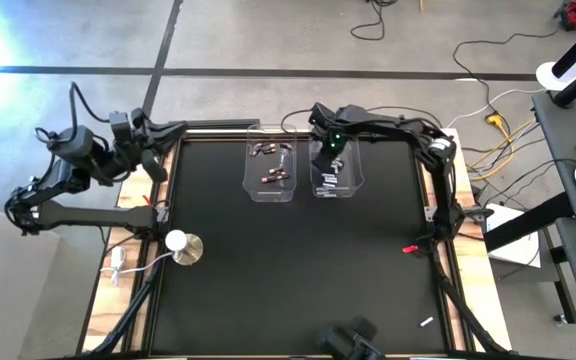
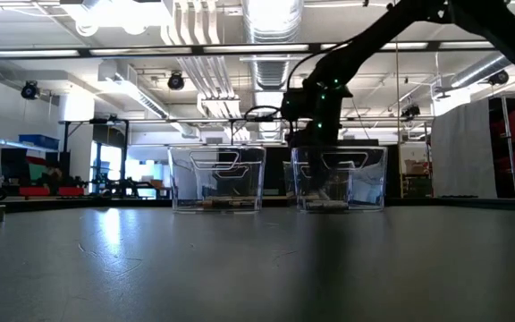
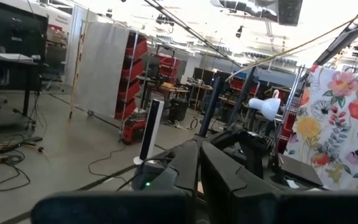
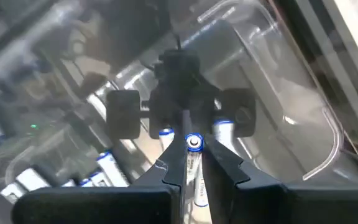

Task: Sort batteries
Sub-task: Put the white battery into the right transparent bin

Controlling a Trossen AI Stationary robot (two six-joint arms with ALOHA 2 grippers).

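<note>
Two clear bins stand at the table's far middle. The left bin holds dark, copper-tinted batteries. The right bin holds silvery-white batteries. My right gripper points steeply down into the right bin, shut on a silvery-white battery. More white, blue-banded batteries lie on the bin floor below it. My left gripper is shut and holds nothing; it is raised over the table's far left edge. My right gripper pinches the silvery-white battery by its long sides between its two fingers. The fingers come from above and point steeply down, and the battery lies along them. Its end cap faces up, away from the bin floor.
A white round-based knob stands near the table's left edge. A small red object lies at the right edge. A small white slim piece lies near the front right corner. The dark mat between the bins and the near edge is bare.
</note>
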